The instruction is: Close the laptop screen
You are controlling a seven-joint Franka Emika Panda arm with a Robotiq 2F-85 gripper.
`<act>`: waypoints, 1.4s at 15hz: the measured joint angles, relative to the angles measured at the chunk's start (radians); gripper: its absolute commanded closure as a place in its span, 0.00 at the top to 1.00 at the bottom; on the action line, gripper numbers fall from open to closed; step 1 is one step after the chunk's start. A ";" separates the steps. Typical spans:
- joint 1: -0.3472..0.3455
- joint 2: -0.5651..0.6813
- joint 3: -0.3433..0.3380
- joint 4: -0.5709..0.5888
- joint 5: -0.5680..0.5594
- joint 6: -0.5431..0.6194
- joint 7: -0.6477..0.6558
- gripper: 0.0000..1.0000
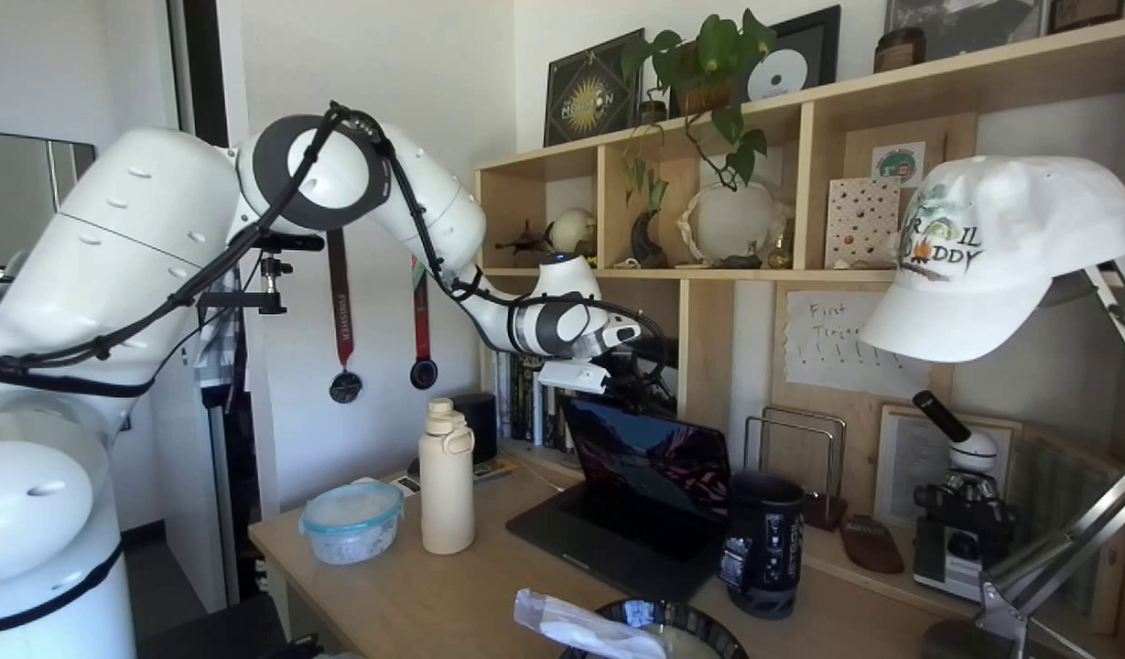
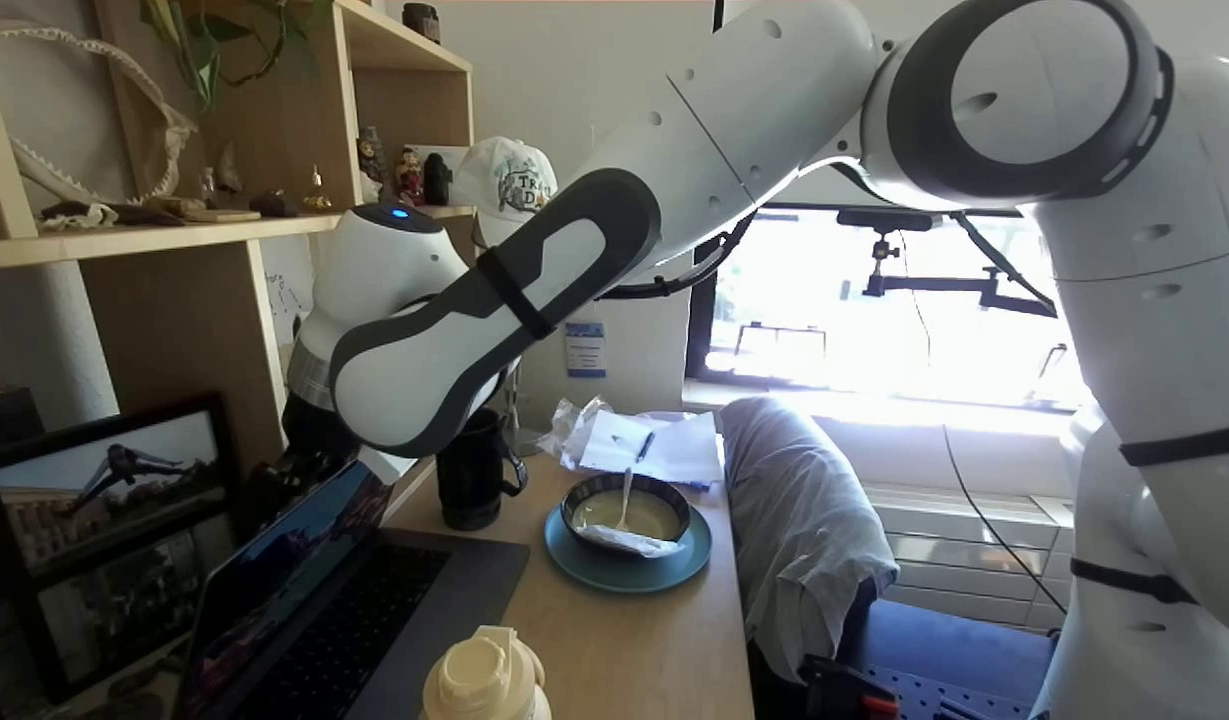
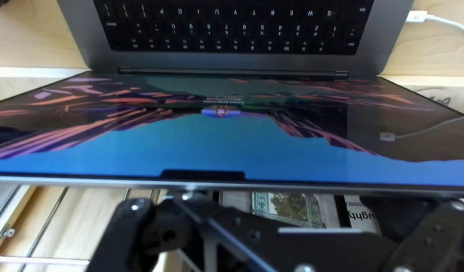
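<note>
The laptop screen [image 1: 649, 453] stands raised from the black laptop base [image 1: 585, 540], tilted open. In an exterior view [image 2: 284, 560] it leans back away from the base. In the wrist view the screen [image 3: 216, 139] faces the camera, lit with blue and red patches, its top edge crossing the frame. My gripper [image 1: 640, 380] is at and behind that top edge. In the wrist view the gripper [image 3: 292, 206] has its finger links spread wide apart, with nothing visible between them except background. The fingertips are hidden behind the screen, so I cannot tell whether they touch it.
A black mug [image 1: 763, 545] stands beside the laptop. A cream bottle [image 1: 447, 490] and a lidded container [image 1: 351, 522] stand on its other side. A bowl [image 2: 624, 515] sits in front. Shelves [image 1: 690, 275], a wire rack [image 1: 800, 448] and picture frames [image 2: 114, 500] stand behind.
</note>
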 measured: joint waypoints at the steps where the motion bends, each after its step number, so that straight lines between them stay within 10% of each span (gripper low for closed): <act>1: 0.000 -0.005 -0.003 -0.019 0.000 -0.013 0.005 1.00; 12: 0.003 -0.044 -0.034 -0.194 0.002 -0.146 0.049 1.00; 21: 0.014 -0.044 -0.036 -0.338 0.001 -0.003 0.123 1.00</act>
